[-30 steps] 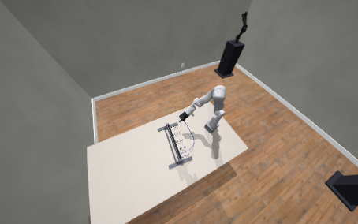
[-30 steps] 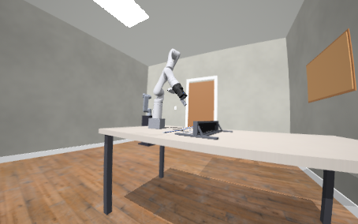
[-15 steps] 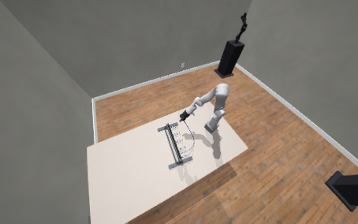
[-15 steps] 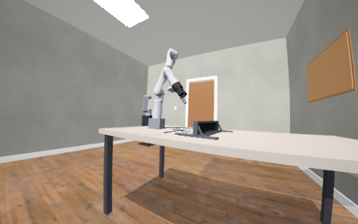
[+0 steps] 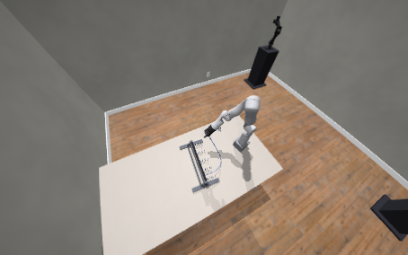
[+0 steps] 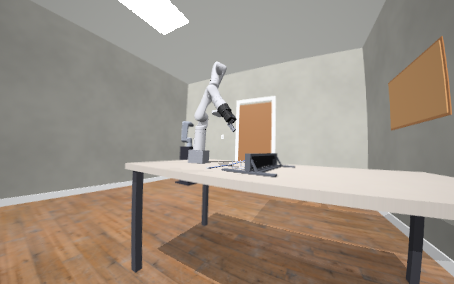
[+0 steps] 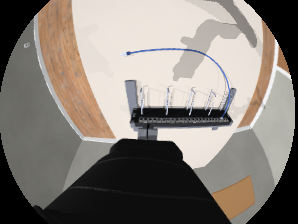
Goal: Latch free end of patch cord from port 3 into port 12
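The rack point(image 5: 198, 163) point(image 6: 261, 161) point(image 7: 180, 117) stands upright on the table. The blue patch cord point(image 5: 220, 157) point(image 7: 175, 49) runs from the panel's right end in the wrist view in a wide arc over the table. Its free plug point(image 7: 127, 53) lies on the table in front of the panel's other end. Port numbers and the plug's latch side are too small to read. My gripper point(image 5: 206, 136) point(image 6: 234, 130) point(image 7: 148, 128) is shut, with nothing seen between its fingers. It hangs well above the table, near the rack end away from the plugged end.
Several pale upright loops point(image 7: 168, 100) point(image 7: 191, 101) stand along the panel's cord side. The rack's long feet point(image 5: 206, 185) point(image 7: 130, 92) reach out at both ends. The table point(image 5: 148, 193) point(image 6: 355, 182) has an edge beyond the rack's left end in the wrist view.
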Robot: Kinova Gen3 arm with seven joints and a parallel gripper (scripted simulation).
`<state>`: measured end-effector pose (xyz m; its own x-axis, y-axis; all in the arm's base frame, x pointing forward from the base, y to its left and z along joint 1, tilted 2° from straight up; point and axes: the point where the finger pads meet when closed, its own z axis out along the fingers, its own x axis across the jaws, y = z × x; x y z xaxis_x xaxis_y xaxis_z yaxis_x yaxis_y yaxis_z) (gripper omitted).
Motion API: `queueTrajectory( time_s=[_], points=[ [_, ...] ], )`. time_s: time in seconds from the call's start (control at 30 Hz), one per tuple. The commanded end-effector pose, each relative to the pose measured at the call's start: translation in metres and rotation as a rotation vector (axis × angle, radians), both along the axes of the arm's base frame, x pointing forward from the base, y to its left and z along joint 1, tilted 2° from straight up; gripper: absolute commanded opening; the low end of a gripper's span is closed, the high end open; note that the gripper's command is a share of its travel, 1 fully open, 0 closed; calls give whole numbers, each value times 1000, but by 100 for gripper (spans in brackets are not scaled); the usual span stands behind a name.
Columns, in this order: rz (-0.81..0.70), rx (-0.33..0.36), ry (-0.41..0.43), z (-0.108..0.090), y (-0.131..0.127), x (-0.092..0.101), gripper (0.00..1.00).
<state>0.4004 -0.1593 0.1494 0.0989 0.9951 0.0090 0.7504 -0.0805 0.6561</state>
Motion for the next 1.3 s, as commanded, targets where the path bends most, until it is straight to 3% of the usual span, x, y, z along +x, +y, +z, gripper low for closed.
queueTrajectory(
  time_s=[0.0,0.37,0.43,0.8,1.27],
  points=[
    [-27,-3,8,-3,-8,0,0],
    [-268,6,71,-23,-65,-13,0],
    [-268,6,71,-23,-65,-13,0],
    [-626,74,196,-61,-119,-53,0],
    [-906,188,315,-96,-128,-90,0]
  ],
)
